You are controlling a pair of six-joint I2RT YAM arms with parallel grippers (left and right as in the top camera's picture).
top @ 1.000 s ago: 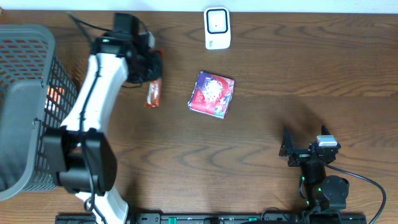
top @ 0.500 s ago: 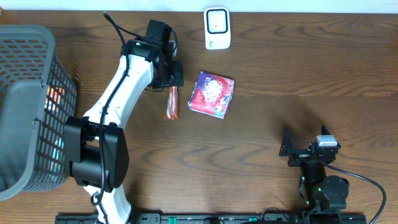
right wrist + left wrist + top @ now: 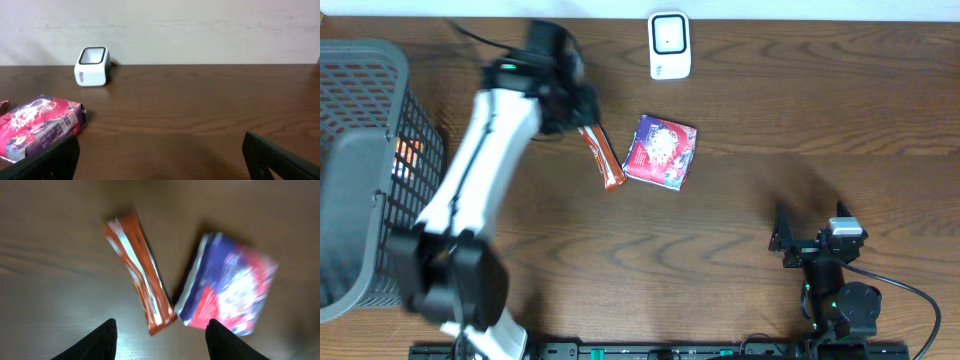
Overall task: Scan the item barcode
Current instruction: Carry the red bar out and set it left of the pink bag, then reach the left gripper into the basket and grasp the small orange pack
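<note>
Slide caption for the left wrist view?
Left gripper, jaws open, above an orange snack bar lying beside a purple-red packet on the wooden table.

My work surface is a dark brown wood-grain table [image 3: 740, 240]. At its left edge, on my left side, stands a grey mesh basket [image 3: 360, 80], cut off by the frame. The basket's right wall is a grey plastic grid. Through that grid, something orange [image 3: 410, 152] shows inside the basket; what it is cannot be determined. Beyond the far edge of the table rises a pale, plain wall [image 3: 200, 25], seen from my right wrist camera.
</note>
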